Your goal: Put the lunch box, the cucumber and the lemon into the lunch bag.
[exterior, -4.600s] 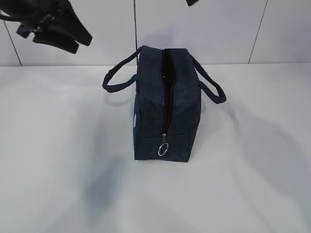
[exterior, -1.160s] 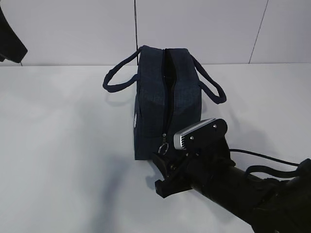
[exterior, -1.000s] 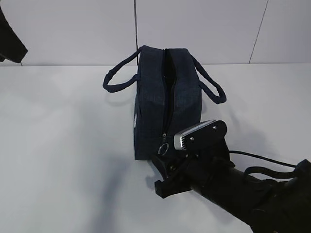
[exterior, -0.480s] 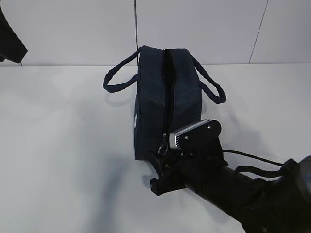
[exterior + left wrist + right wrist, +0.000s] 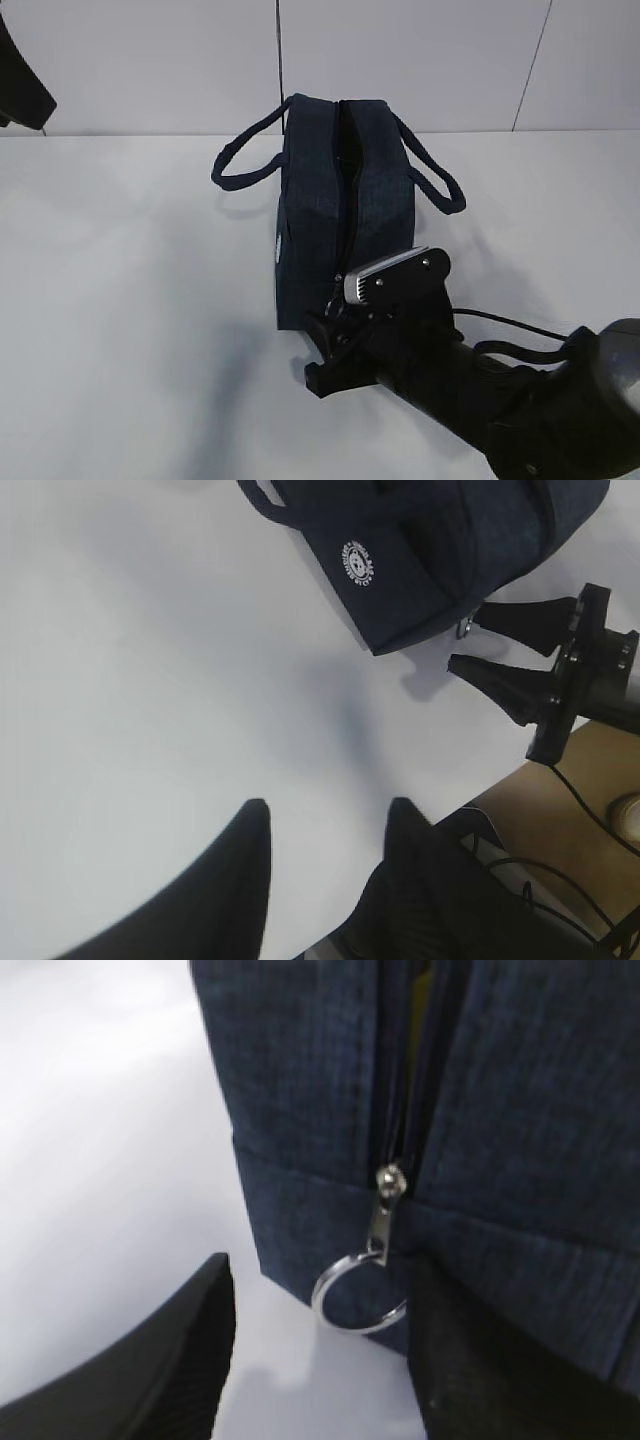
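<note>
Exterior view: the right gripper (image 5: 335,335) sits low at the near end of the lunch bag (image 5: 340,190), on the table (image 5: 120,300); jaws parted.

Left wrist view: the left gripper (image 5: 325,830) hangs apart from the bag, jaws spread, empty.

Right wrist view: the ring pull (image 5: 358,1295) lies between the parted fingers (image 5: 170,1360), touching the right one, ungrasped.

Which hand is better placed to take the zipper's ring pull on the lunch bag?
The right hand. Its open fingers flank the ring pull at the near end of the lunch bag, without gripping it yet. The left hand hovers open over bare table, well away from the bag.
</note>
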Available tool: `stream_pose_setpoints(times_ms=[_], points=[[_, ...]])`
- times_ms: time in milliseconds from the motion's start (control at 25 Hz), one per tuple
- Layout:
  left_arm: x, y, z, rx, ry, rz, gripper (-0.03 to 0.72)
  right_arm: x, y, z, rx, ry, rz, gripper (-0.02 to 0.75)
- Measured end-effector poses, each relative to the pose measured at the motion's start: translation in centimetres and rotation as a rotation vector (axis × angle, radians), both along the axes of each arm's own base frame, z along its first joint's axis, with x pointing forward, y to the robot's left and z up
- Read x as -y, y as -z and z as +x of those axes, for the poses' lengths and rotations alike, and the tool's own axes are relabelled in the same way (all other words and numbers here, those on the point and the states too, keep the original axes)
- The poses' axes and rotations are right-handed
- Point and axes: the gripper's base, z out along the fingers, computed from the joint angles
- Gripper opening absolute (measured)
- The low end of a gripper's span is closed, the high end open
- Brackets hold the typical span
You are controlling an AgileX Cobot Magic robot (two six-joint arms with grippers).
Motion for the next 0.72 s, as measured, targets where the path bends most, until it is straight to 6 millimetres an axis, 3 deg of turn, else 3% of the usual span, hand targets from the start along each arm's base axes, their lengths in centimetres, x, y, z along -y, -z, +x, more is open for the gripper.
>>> stream_pose_setpoints(times_ms=[720], points=[[0.0,0.0,0.0,0.000,0.000,0.000,0.258,-0.1,0.7,0.4,0.007,0.028,0.009,0.412]])
